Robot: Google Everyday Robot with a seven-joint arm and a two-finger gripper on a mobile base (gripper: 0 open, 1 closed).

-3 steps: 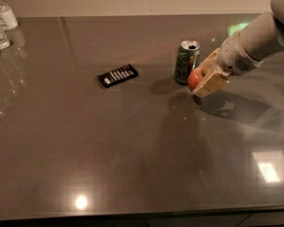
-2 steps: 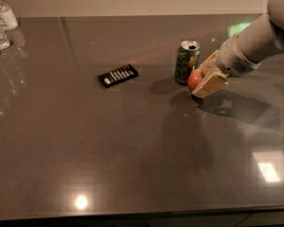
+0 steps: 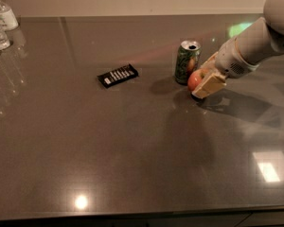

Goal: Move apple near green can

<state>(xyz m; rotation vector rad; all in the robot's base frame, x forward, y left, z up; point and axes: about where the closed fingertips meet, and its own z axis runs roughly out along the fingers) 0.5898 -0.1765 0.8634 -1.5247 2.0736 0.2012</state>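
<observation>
Apple [image 3: 194,79] at my fingers, just beside the green can [image 3: 187,63]

My gripper [image 3: 201,82] is opening around the apple, one tan finger [image 3: 210,84] across its near side and the other behind it, so only the left half of the fruit shows red and orange past my pads. It sits low, at or just above the table [image 3: 132,150]; I cannot tell whether its underside is touching the surface. My arm [image 3: 255,46] comes in from the right edge and slopes down to it.

Next out from my fingers is the green can, standing upright just to the left of and behind the apple. The two are very close, and from this angle I cannot say whether they touch. By my reckoning the apple is already about where the task wants it, and what remains is to finish letting go.

As for handling, I judge the apple firm and fairly weighty for its size, with a smooth, waxy skin that could slide under a light squeeze (and bruise under a hard one). Being round, it may roll once freed, so the widest part, side to side, is the sensible place to hold it, and I should open fully only when it rests on the table. The can looks light, and a nudge would tip it.

Farther left lies a black snack bar wrapper [image 3: 118,75], well apart, and clear bottles [image 3: 0,25] stand at the far left corner
</observation>
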